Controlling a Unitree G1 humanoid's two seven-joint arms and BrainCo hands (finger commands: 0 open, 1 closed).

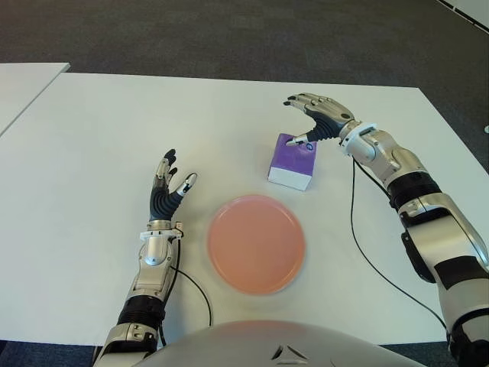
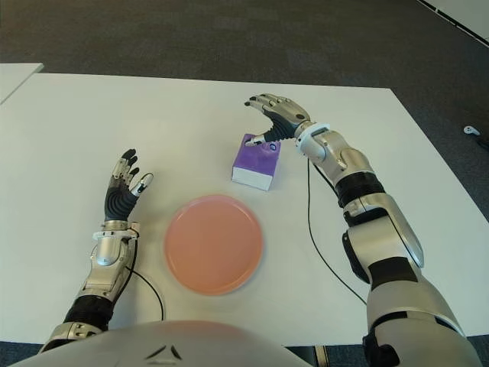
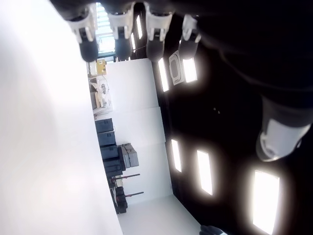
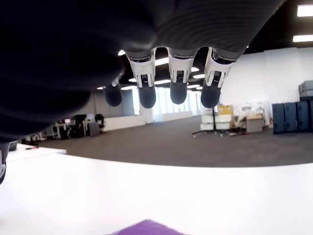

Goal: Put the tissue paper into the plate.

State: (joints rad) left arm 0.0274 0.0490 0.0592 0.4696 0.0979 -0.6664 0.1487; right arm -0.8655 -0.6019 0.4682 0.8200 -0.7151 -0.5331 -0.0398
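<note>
The tissue pack (image 1: 293,160) is a small block with a purple top and white sides, lying flat on the white tabletop (image 1: 99,130), turned slightly askew. The plate (image 1: 256,243) is round, shallow and salmon-pink, empty, lying flat near the tissue pack on the robot's side, not touching it.

Right wrist view's edge crops the tissue pack (image 4: 146,228)

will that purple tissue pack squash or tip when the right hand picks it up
The tissue pack looks soft-sided and blocky, so it will probably dent under the fingers rather than slip. It sits flat on the table, so tipping seems unlikely. It is likely light. The right hand is open just above it, holding nothing.
</note>
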